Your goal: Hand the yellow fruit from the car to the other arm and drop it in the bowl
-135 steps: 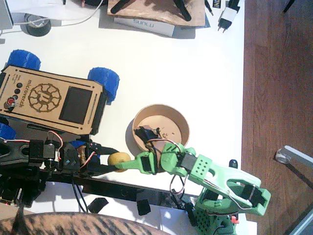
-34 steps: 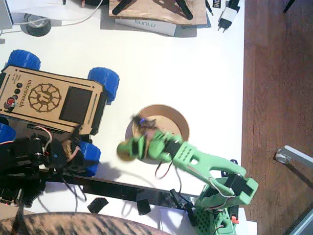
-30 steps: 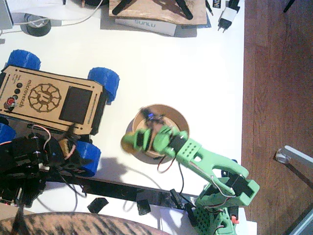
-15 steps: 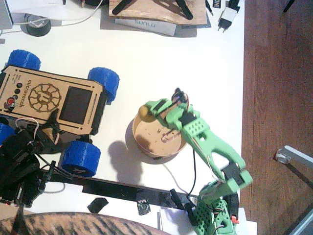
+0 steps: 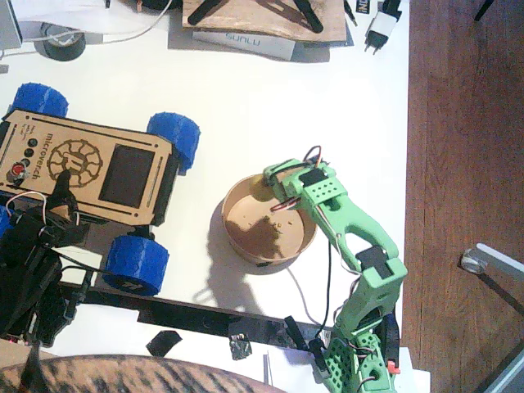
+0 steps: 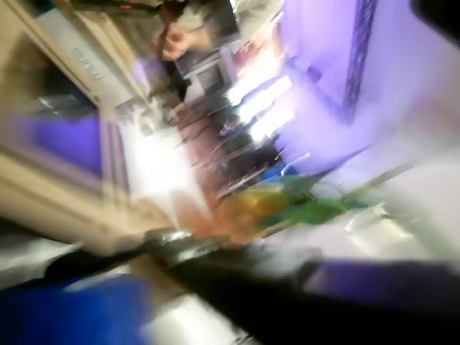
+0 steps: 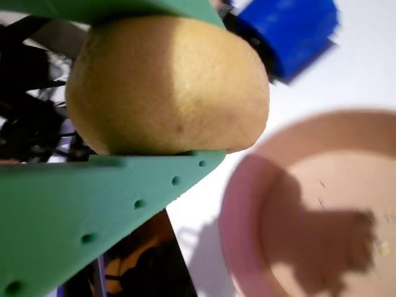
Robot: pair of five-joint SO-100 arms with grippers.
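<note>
The right pincer point(image 7: 154, 154), on the green arm point(image 5: 352, 237), is clamped on the yellow fruit point(image 7: 167, 86): in a wrist view the fruit sits squeezed between two green fingers point(image 7: 93, 210), one above and one below. In that view the brown bowl point(image 7: 247, 247) lies below and to the right of the fruit, with a dark shadow on its pale floor, and a blue wheel point(image 7: 291, 31) shows beyond. In the fixed view the green arm's head hangs over the far right rim of the bowl point(image 5: 237, 237), which stands on the white worktop point(image 5: 270, 106); the fruit itself shows at the gripper's tip. The wooden car point(image 5: 82, 168) stands to the left of the bowl, apart from it. The black left arm point(image 5: 33, 262) sits at the car's near edge; its pincer's state cannot be told, and its wrist view is too blurred to read.
</note>
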